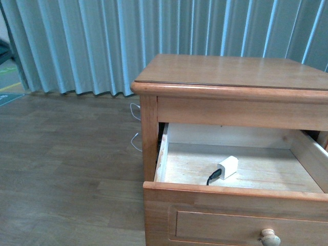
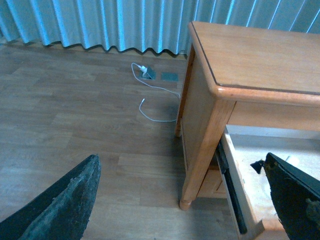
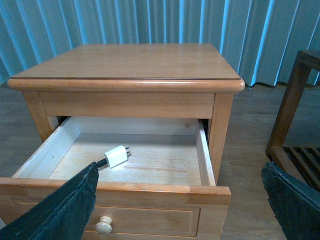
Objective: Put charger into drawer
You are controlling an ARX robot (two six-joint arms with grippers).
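One small white charger (image 1: 228, 167) lies in the open drawer (image 1: 230, 190), a bit left of the middle, and we think it is light, hard and smooth, best pinched by its flat sides, while our left gripper (image 2: 181, 160) and right gripper (image 3: 179, 169) both gape wide and empty.

Nightstand (image 1: 230, 72): varnished wood, satin sheen. Drawer (image 1: 205, 190) interior: pale raw wood, matt. Charger (image 1: 228, 166): smooth white plastic.

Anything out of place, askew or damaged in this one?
Nothing is damaged or spilled. The charger lies inside the open drawer. The only stray thing is a thin white cable lying loose on the floor beside the nightstand, near the curtain.
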